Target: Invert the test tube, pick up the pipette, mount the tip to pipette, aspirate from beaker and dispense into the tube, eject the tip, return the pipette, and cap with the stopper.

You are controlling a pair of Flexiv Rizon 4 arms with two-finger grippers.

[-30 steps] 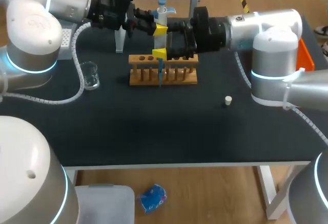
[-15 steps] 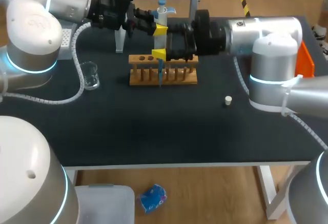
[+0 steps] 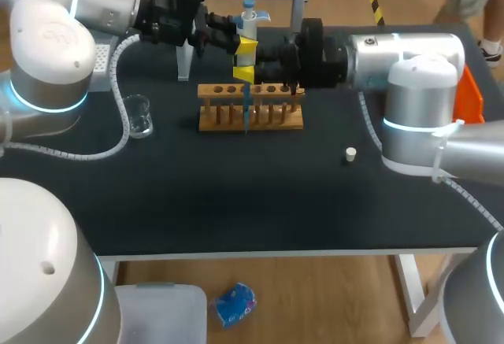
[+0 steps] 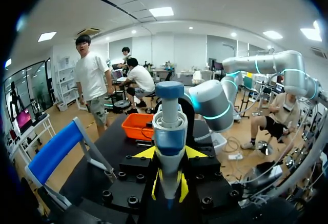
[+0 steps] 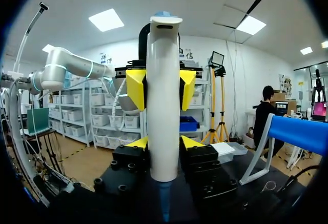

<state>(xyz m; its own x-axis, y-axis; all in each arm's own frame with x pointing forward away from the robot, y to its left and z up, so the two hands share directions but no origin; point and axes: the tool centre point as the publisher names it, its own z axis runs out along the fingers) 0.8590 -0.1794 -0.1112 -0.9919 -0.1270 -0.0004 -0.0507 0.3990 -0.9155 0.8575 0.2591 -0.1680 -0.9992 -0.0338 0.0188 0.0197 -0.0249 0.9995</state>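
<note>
Currently, one pipette [image 3: 249, 23] is held upright over the wooden test tube rack [image 3: 268, 117], toward the table's far edge. Its body is a smooth white cylinder with a blue collar and a blue plunger knob. One slim, tapered blue tip [image 3: 246, 112] is fitted at its lower end and points down at the rack. The left gripper [image 4: 169, 187] is clamped on the pipette, one yellow fingertip on each side. The right gripper [image 5: 163, 143] is closing on the white body from the opposite side, just below the left one, with its yellow tips on either side of it. One rack is present, a pale wooden frame with a row of round holes in its top bar. One clear glass beaker [image 3: 139, 116] stands on the matte black table [image 3: 260, 194], apart from the rack on its left. One small, round white stopper [image 3: 350, 153] lies apart on its right.
</note>
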